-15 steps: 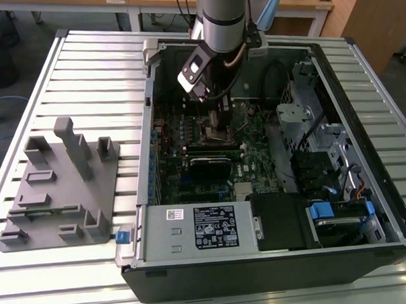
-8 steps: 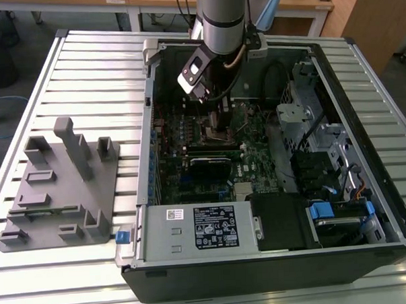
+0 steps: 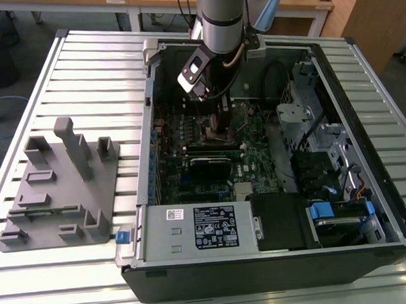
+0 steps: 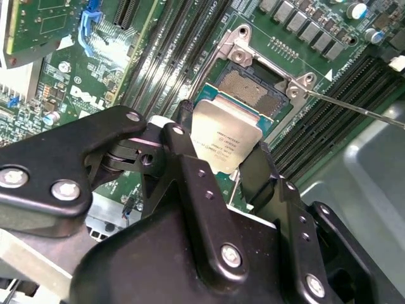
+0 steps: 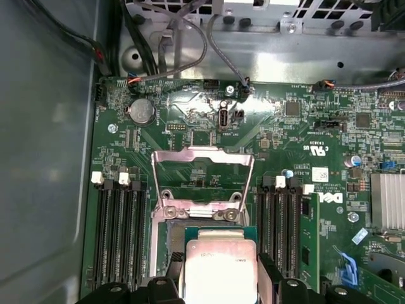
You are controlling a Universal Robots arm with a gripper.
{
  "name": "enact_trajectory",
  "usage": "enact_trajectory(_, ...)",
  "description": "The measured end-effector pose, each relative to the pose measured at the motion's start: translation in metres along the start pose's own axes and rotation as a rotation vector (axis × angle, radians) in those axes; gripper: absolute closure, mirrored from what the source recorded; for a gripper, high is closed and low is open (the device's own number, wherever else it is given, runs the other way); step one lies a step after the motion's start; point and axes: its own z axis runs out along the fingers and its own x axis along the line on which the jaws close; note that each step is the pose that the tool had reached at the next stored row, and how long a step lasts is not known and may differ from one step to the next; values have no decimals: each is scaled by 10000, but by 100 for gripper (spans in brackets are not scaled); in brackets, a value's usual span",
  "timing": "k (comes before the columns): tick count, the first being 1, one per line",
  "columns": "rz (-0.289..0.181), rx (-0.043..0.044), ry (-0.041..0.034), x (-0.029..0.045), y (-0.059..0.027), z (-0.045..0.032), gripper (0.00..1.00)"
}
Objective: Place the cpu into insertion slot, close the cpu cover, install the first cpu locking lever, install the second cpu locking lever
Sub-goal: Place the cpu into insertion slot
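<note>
Second wrist view: my gripper (image 4: 221,147) is clamped on the cpu (image 4: 223,130), fingers (image 4: 182,134) on two opposite edges. The cpu hangs over the slot (image 4: 253,88) just past the fingertips; I cannot tell if they touch. Beyond it, in the first wrist view, the cover (image 5: 202,156) stands open

black gripper (image 4: 220,142) with jointed links and silver screw heads; arm (image 3: 221,16) a smooth grey cylinder.
</note>
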Motion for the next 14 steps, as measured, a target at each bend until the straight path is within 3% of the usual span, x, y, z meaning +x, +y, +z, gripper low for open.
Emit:
enact_trajectory(5, 1, 1, -2, 11, -5, 51, 46)
enact_trajectory(14, 0, 0, 0, 95, -13, 121, 46)
